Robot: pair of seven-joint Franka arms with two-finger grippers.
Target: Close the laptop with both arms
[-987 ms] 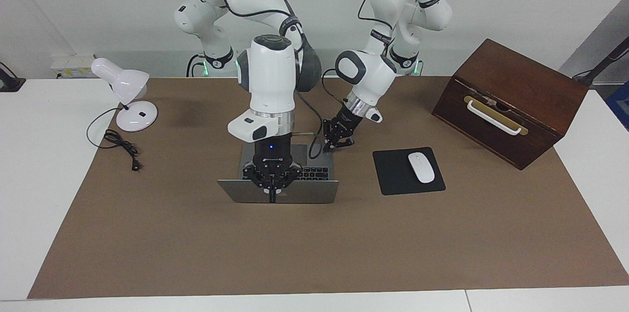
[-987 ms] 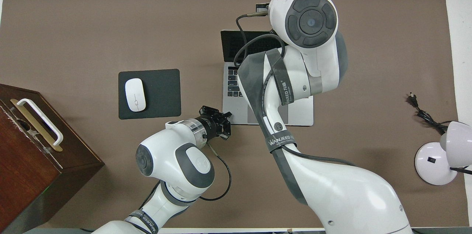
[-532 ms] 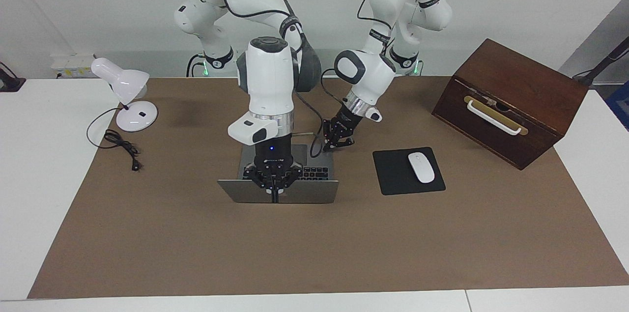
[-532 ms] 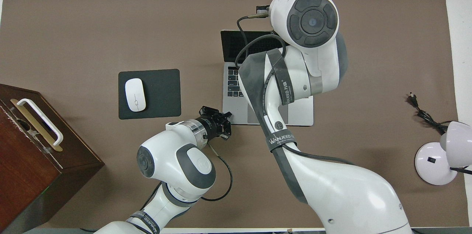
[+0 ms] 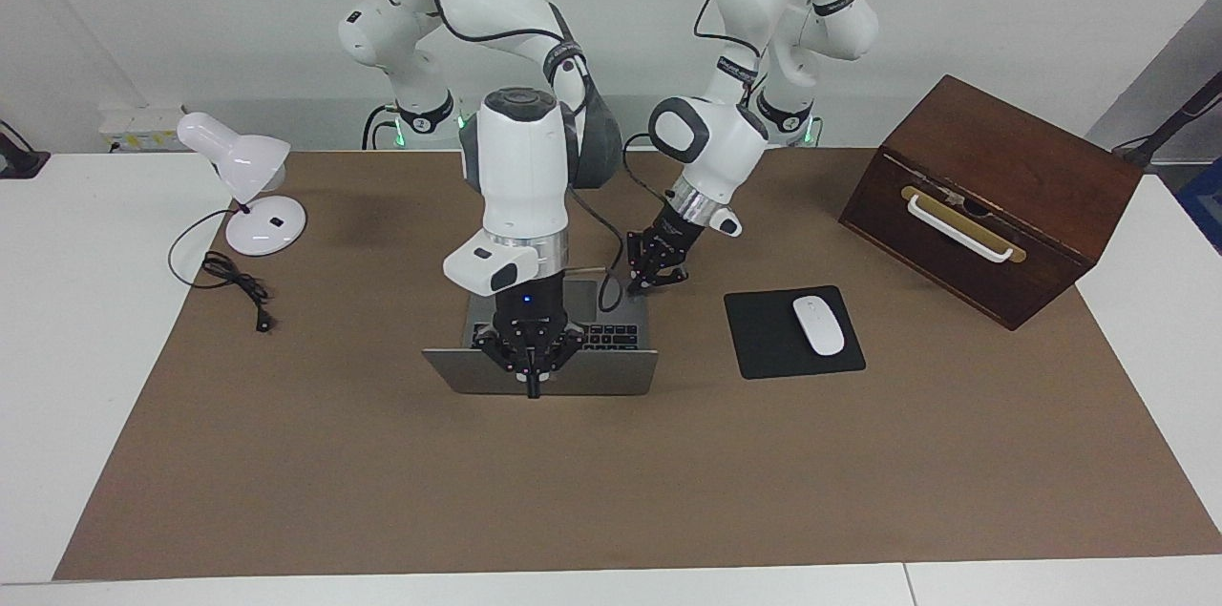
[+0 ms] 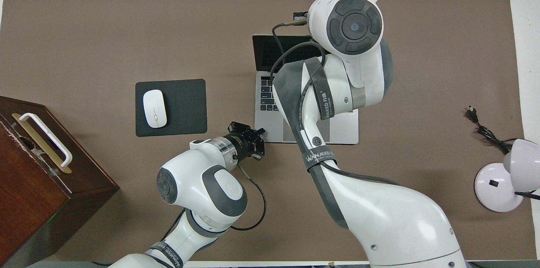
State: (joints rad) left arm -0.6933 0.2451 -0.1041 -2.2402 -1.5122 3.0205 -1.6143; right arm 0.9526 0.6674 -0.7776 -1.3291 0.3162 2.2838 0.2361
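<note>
The laptop stands open near the middle of the brown mat, its lid raised toward the mat's edge farthest from the robots.

The facing view shows the right gripper pointing steeply down, fingertips together, at the top edge of the lid. In the overhead view this gripper is hidden under its own arm; there only the dark screen and part of the keyboard show.

The left gripper is also shut and sits at the corner of the laptop base nearest the robots, on the side of the mousepad. The overhead view confirms that corner.

Compared with a second ago, the right arm's wrist has come down a little and leans back toward the robots, and the lid looks unchanged. The left arm has not moved.
</note>
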